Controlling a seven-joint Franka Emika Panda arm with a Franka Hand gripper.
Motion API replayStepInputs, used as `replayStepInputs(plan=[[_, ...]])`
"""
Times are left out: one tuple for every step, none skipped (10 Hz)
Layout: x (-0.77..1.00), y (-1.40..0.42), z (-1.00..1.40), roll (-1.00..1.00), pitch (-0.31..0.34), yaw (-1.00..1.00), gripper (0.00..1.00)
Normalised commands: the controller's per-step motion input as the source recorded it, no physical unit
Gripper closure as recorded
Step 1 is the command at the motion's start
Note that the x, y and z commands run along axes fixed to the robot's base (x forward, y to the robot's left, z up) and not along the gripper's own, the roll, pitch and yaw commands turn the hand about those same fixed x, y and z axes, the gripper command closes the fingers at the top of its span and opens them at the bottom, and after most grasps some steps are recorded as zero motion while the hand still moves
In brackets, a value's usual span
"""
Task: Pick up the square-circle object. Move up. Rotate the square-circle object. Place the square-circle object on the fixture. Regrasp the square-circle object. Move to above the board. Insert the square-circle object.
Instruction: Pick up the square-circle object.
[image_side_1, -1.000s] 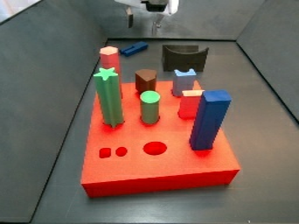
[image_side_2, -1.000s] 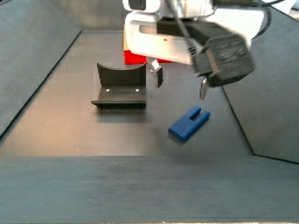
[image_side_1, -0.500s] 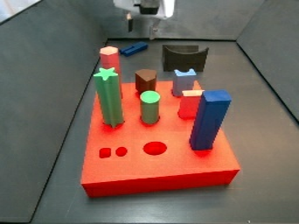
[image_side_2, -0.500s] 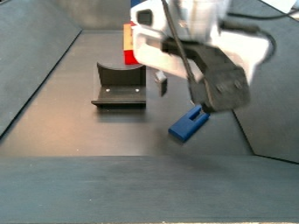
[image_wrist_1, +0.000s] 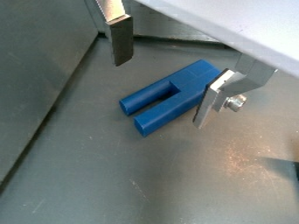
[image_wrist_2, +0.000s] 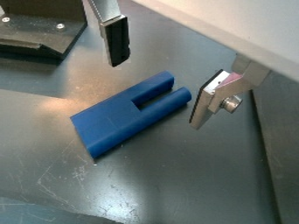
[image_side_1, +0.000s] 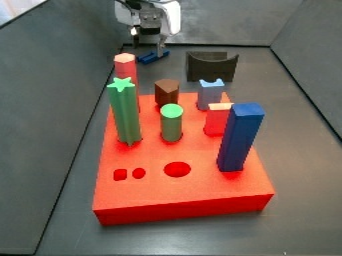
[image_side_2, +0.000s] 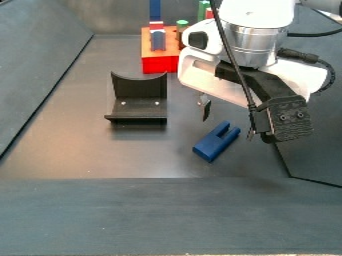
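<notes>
Gripper (image_wrist_1: 163, 80) sits low over the square-circle object (image_wrist_1: 172, 96), jaws spread wide, nothing held. In both wrist views one finger (image_wrist_2: 114, 37) hangs clear on one side of the block and the second finger (image_wrist_2: 212, 98) sits just beside its opposite long edge; whether that pad touches the block cannot be told.

Square-circle object: solid blue oblong block, lying flat on the dark grey tabletop (image_wrist_2: 176, 192). One end is plain and squared off; the far end splits into two short prongs with a slot between them. The prong nearer the right finger in the second wrist view is round, the other square.

In a side view the block (image_side_2: 215, 141) lies on the floor directly under the gripper (image_side_2: 222, 113), at about 4 o'clock from the fixture (image_side_2: 138, 98) and well apart from it. Fixture is dark, nearly black, upright back wall on a flat base plate, nothing on it.

Another side view shows the board (image_side_1: 181, 165): thick red slab with upright coloured pegs, small square and round holes near its front edge. The gripper (image_side_1: 148, 38) is beyond the board at roughly 11 o'clock; the block is mostly visible there.
</notes>
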Motion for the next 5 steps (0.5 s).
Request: replayStepInputs(plan=[[0.00,0.00,-0.46,-0.29,-0.207,0.00,0.00],[0.07,0.00,-0.32,-0.35,-0.257,-0.04,0.00],[0.09,-0.01,-0.27,-0.37,-0.280,-0.06,0.00],[0.17,-0.05,-0.27,-0.39,-0.260,-0.13,0.00],[0.26,-0.05,-0.31,-0.37,-0.259,-0.16,0.00]])
